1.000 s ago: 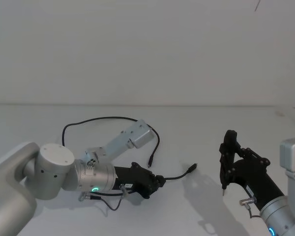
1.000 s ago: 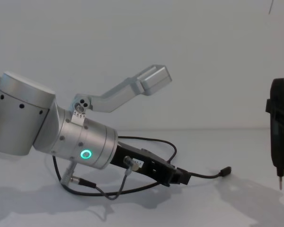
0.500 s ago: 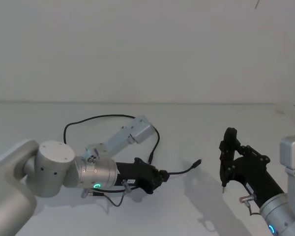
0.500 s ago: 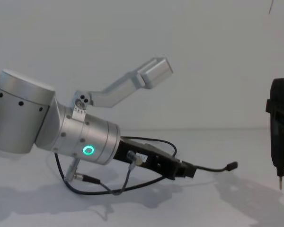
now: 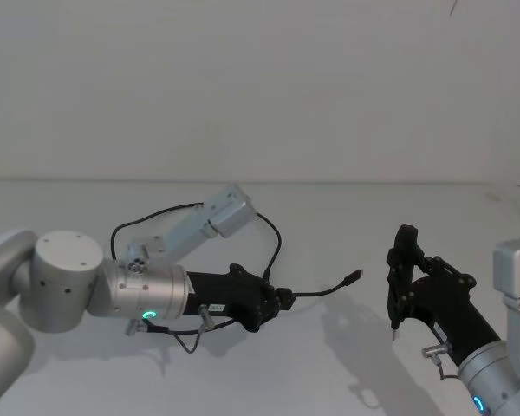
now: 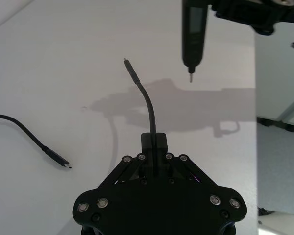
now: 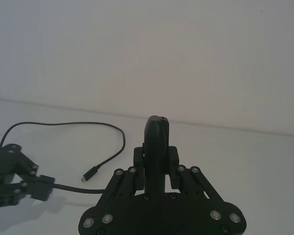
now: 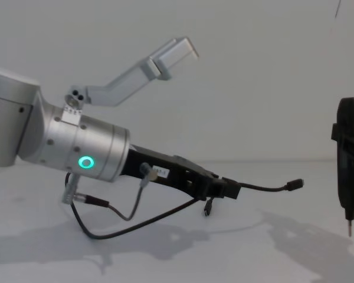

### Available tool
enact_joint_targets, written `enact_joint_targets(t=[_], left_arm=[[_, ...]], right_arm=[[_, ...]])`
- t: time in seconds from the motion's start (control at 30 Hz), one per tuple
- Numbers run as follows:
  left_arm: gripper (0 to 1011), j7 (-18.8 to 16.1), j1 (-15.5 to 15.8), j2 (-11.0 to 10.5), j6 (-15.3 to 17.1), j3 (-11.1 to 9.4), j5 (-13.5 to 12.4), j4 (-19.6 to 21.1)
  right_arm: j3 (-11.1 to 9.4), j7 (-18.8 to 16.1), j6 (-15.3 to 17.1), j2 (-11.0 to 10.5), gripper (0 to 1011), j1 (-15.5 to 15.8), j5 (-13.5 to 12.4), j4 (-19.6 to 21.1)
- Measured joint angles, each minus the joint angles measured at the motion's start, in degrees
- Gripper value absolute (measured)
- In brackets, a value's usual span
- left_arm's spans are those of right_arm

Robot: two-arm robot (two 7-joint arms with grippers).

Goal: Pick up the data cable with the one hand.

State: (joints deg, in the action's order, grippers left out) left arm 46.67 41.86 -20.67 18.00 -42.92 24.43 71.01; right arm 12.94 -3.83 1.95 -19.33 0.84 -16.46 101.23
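Head view: at centre-left of the frame the left gripper [image 5: 282,301], clenched on the data cable [image 5: 321,291], has risen over the past second. The short free end now juts clear of the white table [image 5: 269,381] towards the right gripper [image 5: 396,303], parked upright at right. The long loop trails behind the arm.

Left wrist view: the cable [image 6: 148,105] stands out from the closed jaws at centre. Its other plug [image 6: 56,157] lies at lower left.

Right wrist view: the idle gripper [image 7: 157,142] has its fingers closed on a black handheld tool.

Chest view: the plug [image 8: 294,184] hangs higher than before, right of centre. The pickup looks well under way, though part of the cord may remain on the table. A bare white wall [image 8: 253,76] fills the background.
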Motion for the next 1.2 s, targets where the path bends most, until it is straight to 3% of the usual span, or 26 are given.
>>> enact_joint_targets(t=[0.5,0.77,1.2], left_arm=[[39,3.0,-1.1,-3.9,1.2,0.0,2.0,4.4],[39,3.7,-1.4,-4.8,1.5,-0.2,2.5,5.5],[38,4.2,-1.6,-5.5,1.7,-0.2,2.9,6.1]], right_arm=[[0.0,0.0,-0.4,0.4,279,-0.1,0.1,0.0],[0.6,0.4,-2.4,2.5,279,-1.2,0.5,-0.7],[2.0,1.0,-6.5,6.4,279,-5.0,2.2,-5.2]])
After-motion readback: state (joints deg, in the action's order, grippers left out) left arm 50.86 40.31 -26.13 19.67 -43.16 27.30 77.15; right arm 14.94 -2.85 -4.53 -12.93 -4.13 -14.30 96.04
